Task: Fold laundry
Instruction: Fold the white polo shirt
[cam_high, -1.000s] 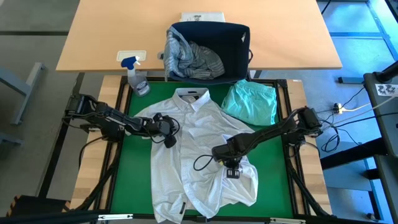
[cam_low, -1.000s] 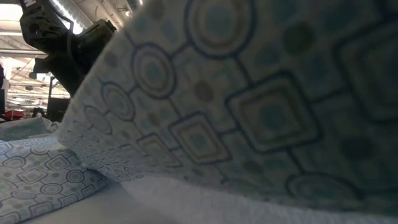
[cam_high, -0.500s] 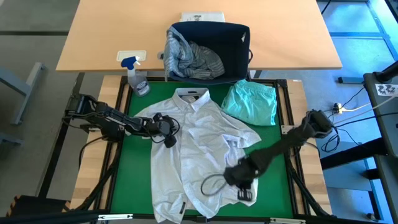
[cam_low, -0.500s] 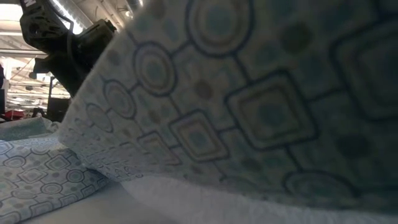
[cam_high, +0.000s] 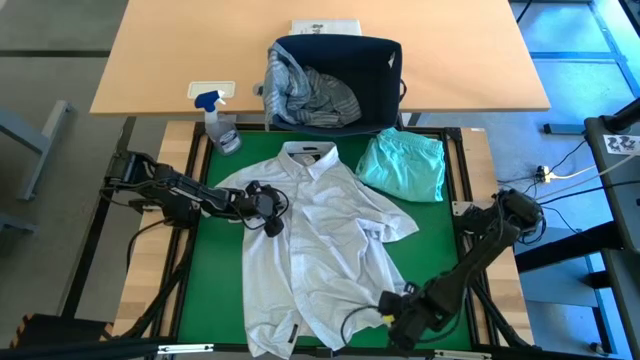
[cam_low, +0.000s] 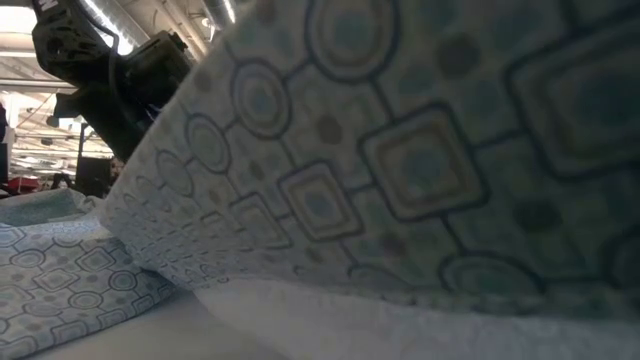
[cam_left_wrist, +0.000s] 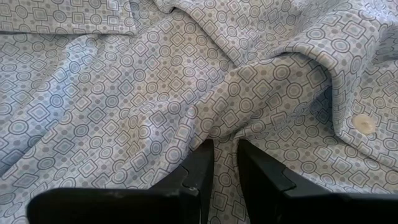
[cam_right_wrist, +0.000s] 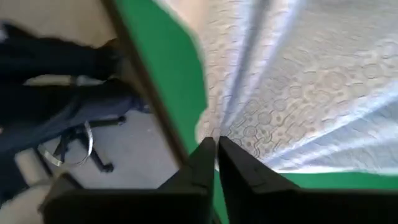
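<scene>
Patterned shirt (cam_high: 320, 240): thin matt cloth, creased; mat (cam_high: 215, 270): green felt; desk (cam_high: 180, 50): smooth wood.

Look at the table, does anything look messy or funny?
The patterned shirt lies rumpled, its bottom edge trailing over the green mat's front edge. The right gripper pinches its hem there; the left gripper rests part open on the chest. Clothes sit bunched in the basket.

A green surface (cam_high: 215, 290) carries a patterned shirt (cam_high: 310, 250) lying rumpled under both arms' fingers, with a mint garment (cam_high: 405, 165) beyond them.
</scene>
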